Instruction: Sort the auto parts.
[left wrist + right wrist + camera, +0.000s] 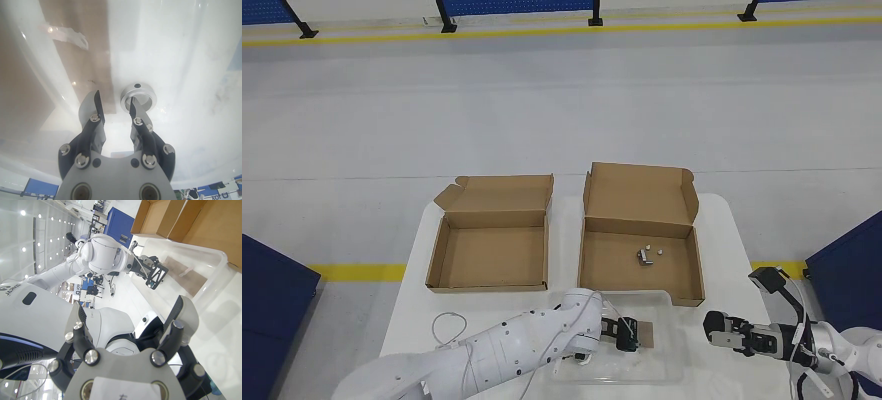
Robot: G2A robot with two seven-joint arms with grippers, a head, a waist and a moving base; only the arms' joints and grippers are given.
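A silver metal ring (139, 93) lies on the floor of the clear plastic bin (670, 297) at the table's front. My left gripper (115, 104) is down inside the bin, open, with one fingertip (132, 108) in the ring's hole and the other outside, apart from the ring wall. From above, the left gripper (628, 335) sits beside a brown cardboard piece (647, 333) in the bin. My right gripper (130, 309) stands open and holds nothing, to the right of the bin (217, 256), above the table. From above, the right gripper (712, 330) is near the front right corner.
Two open cardboard boxes stand behind the bin. The left box (487, 255) holds nothing. The right box (682, 270) holds a few small parts (646, 255). A thin white cable loop (448, 324) lies on the table at front left.
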